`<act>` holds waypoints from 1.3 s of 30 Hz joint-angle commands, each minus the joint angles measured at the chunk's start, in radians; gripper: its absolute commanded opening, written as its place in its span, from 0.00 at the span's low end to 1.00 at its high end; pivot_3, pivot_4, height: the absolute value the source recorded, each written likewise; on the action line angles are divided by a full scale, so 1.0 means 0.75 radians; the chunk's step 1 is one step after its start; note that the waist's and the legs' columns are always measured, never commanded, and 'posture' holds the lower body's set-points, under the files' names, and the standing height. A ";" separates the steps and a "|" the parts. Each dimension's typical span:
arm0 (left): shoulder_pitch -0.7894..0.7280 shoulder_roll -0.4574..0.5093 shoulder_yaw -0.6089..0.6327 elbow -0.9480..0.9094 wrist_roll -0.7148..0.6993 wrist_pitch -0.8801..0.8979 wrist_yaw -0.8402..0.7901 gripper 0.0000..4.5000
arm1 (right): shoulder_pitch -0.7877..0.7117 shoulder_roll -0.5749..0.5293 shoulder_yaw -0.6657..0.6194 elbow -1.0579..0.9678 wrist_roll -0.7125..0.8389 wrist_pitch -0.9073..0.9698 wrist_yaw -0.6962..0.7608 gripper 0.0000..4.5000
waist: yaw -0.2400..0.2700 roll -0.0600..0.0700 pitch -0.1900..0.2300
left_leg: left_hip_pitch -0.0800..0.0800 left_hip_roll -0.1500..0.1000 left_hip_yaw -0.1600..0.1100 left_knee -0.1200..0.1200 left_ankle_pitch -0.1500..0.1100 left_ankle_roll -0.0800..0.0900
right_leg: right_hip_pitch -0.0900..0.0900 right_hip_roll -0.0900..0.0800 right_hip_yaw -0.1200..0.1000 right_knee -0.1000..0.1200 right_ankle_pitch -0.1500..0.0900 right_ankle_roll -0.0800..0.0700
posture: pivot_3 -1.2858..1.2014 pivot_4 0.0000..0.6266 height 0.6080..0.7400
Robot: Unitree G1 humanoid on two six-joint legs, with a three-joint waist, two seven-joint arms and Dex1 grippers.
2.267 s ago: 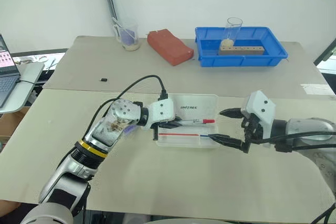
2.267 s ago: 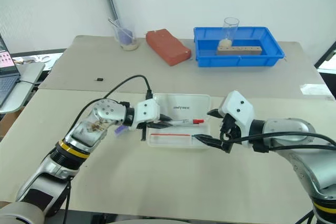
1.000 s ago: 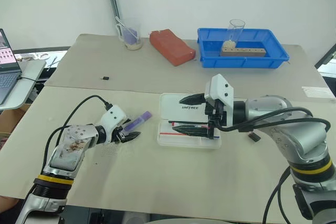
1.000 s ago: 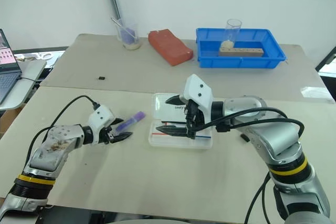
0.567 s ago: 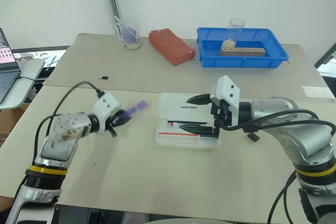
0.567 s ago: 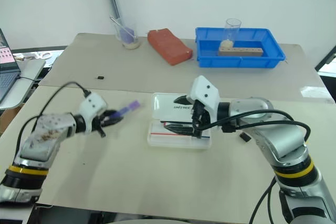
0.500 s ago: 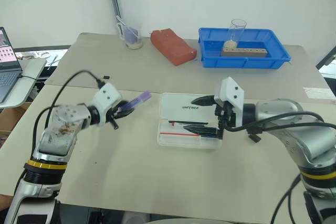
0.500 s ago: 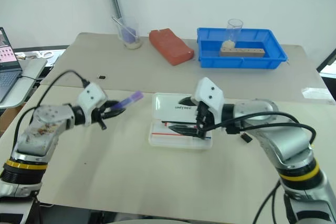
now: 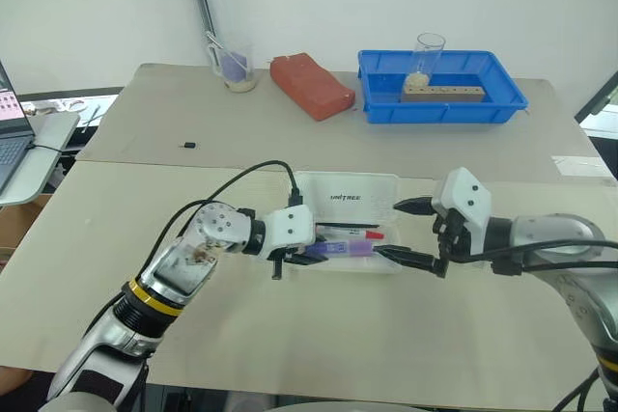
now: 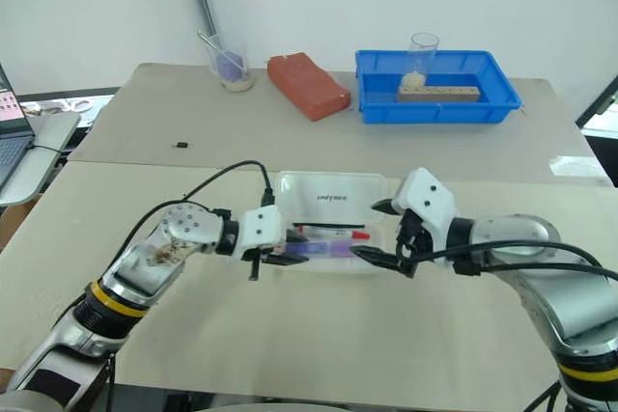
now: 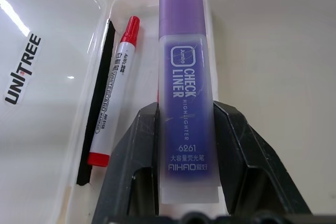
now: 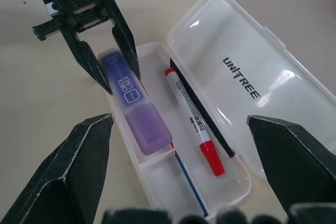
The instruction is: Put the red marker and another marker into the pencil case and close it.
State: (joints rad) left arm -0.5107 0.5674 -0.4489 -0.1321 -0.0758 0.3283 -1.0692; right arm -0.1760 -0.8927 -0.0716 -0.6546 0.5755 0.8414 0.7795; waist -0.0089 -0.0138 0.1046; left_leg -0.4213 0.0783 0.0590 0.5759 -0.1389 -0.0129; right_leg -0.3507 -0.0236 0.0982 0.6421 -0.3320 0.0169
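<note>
The pencil case point(image 9: 372, 198) lies open mid-table, its clear lid with black lettering flat on the far side. The red marker point(image 9: 352, 234) rests in its base beside a black pen, red cap toward my right. My left gripper point(image 9: 311, 250) is shut on the tail of the other marker, a chunky purple one point(image 11: 186, 93), whose cap end reaches low into the case's near trough point(image 12: 136, 111). I cannot tell whether it rests on the bottom. My right gripper point(image 9: 389, 229) stands open at the case's right end, holding nothing.
At the back stand a blue tray point(image 9: 444, 103) holding a glass and a wooden block, a red pouch point(image 9: 311, 86) and a cup point(image 9: 235, 67). A small black item point(image 9: 191, 146) lies left of centre. A side table with a laptop point(image 9: 14, 132) is at the far left.
My left gripper has carried the purple marker rightward from the table left of the case into the case. My right gripper has drawn back rightward to the case's right end, staying open.
</note>
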 commanded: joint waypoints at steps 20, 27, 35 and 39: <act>0.015 0.030 0.063 -0.043 -0.033 -0.008 -0.092 0.78 | -0.006 -0.024 -0.106 -0.062 0.067 0.054 -0.063 1.00 | -0.003 0.000 0.000 | 0.000 0.000 0.000 0.000 0.000 0.000 | 0.000 0.000 0.000 0.000 0.000 0.001 | 0.52 0.24 1.00; -0.006 -0.009 0.166 -0.149 -0.159 -0.026 -0.087 0.99 | 0.152 -0.109 -0.178 0.202 -0.091 -0.081 0.004 1.00 | 0.009 0.000 0.000 | 0.000 -0.001 0.000 0.001 0.000 0.000 | 0.002 -0.001 -0.001 0.000 -0.001 0.001 | 0.52 0.24 1.00; -0.016 -0.149 0.274 -0.259 -0.399 -0.076 -0.115 0.99 | 0.248 -0.186 -0.112 0.580 -0.299 -0.287 0.088 1.00 | 0.006 -0.001 0.001 | 0.001 -0.002 -0.001 0.004 0.000 0.000 | 0.004 -0.002 0.000 0.000 -0.001 0.002 | 0.52 0.24 1.00; -0.002 -0.141 0.258 -0.233 -0.380 -0.138 -0.137 0.99 | 0.188 -0.152 -0.062 0.681 -0.332 -0.300 0.099 1.00 | -0.007 0.000 0.002 | 0.004 -0.002 -0.001 0.003 0.000 0.000 | 0.006 -0.001 0.000 0.000 -0.001 0.002 | 0.52 0.24 1.00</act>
State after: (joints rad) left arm -0.5096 0.4559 -0.2602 -0.2972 -0.3556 0.2601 -1.1614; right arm 0.0015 -1.0074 -0.1188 -0.1510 0.3372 0.6404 0.8472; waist -0.0138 -0.0138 0.1058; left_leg -0.4181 0.0768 0.0580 0.5784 -0.1389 -0.0128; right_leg -0.3459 -0.0241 0.0983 0.6421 -0.3328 0.0186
